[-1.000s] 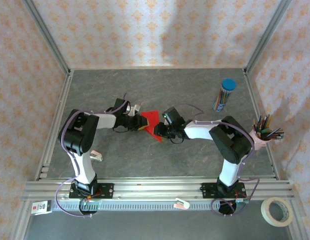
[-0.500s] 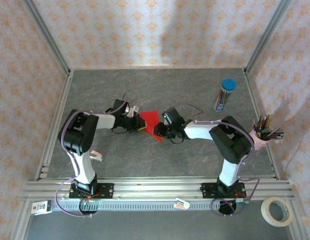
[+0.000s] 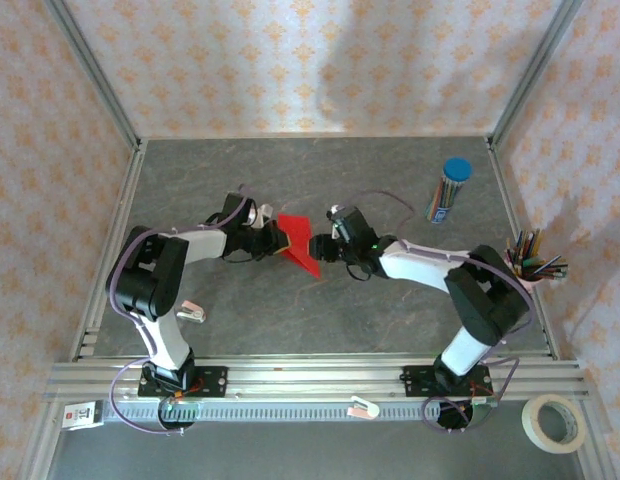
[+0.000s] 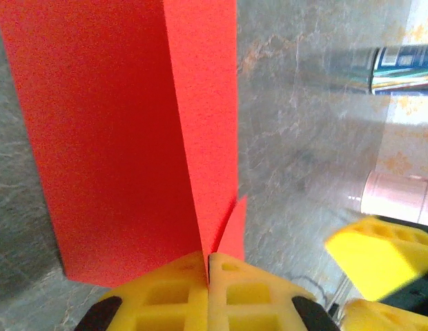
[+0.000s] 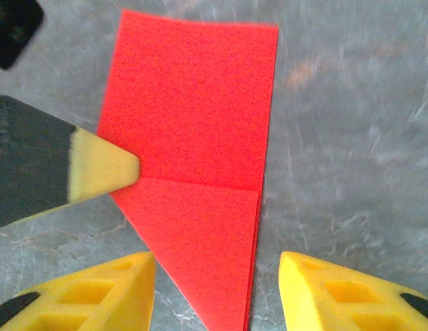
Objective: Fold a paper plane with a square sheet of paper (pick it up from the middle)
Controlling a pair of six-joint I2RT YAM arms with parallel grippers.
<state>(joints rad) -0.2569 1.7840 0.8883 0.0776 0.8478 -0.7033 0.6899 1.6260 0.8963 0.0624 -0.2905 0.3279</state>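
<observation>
Over the grey desk (image 3: 390, 180), the left tool (image 4: 207, 261) pinches the creased red paper (image 5: 200, 103) while the right tool (image 5: 215, 262) stands open and empty; a tug could tear it.

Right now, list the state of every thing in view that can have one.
Paper: partly folded, creased, one end tapering to a point, pinched at its edge.
Left gripper: shut on the paper.
Right gripper: open, fingers either side of the paper's pointed end, not gripping.
Pencil tube: blue cap on.
Cup: upright, holding pencils.
Tape roll: lying flat.
</observation>
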